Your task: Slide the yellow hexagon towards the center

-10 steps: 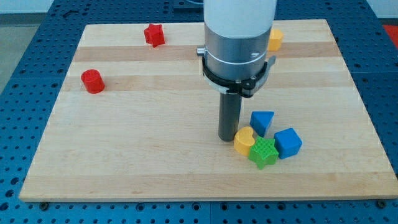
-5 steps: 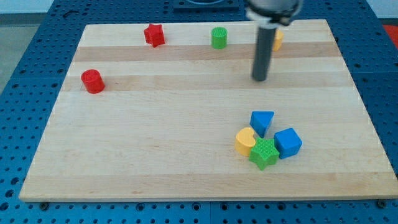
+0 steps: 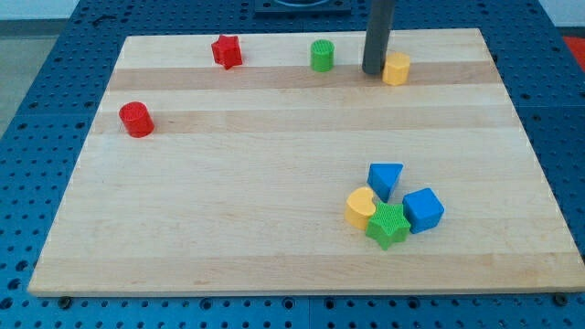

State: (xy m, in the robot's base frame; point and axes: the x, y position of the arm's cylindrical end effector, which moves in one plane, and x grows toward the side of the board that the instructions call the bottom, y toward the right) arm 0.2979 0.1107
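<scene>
The yellow hexagon [image 3: 397, 68] lies near the view's top edge of the wooden board [image 3: 274, 183], right of the middle. My tip [image 3: 372, 71] stands just to the hexagon's left, touching it or nearly so. The dark rod rises straight up out of the view's top.
A green cylinder [image 3: 322, 56] and a red star [image 3: 226, 50] lie along the view's top. A red cylinder [image 3: 136, 120] is at the left. A yellow heart [image 3: 360, 206], green star [image 3: 388, 225], blue triangle [image 3: 386, 178] and blue cube [image 3: 423, 209] cluster at the lower right.
My tip moved from beside the yellow heart up the board to the left side of the yellow hexagon. The green cylinder came into view as the arm moved away.
</scene>
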